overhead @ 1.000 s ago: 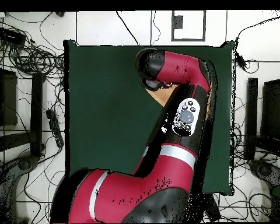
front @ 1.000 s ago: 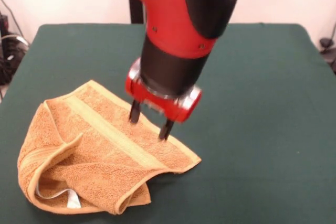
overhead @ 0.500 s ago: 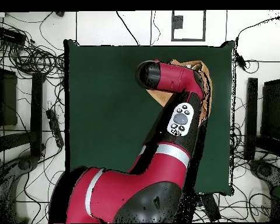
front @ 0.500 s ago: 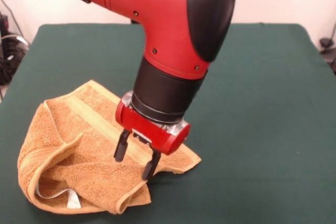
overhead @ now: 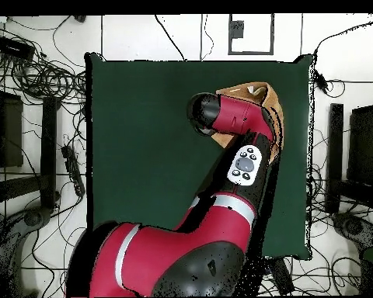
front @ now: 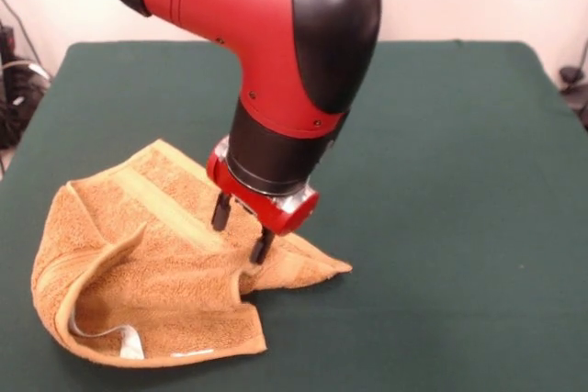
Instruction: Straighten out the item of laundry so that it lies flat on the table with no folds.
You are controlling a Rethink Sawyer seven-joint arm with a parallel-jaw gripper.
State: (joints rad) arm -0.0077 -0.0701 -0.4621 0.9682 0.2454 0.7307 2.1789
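Observation:
The item of laundry (front: 138,263) is an orange-tan towel lying rumpled at the table's (front: 459,181) near left. Its near part is folded over in a curled flap, with a white label (front: 130,346) at the front edge. My gripper (front: 242,229) stands on the towel's right part beside a woven band. It is open, its two dark fingers (front: 220,212) apart with their tips down on the cloth, and a ridge of cloth rises toward the right one. In the overhead view the arm hides the gripper, and much of the towel (overhead: 261,93) shows around it.
The towel lies close to the table's near and left edges in the front view. Green tabletop stretches to the right and behind. Cables and dark equipment (overhead: 34,77) surround the table on the floor in the overhead view.
The gripper came down over the towel's near fold, then drew back up the picture onto the band. The towel's near flap has shifted and now lies flatter along the front.

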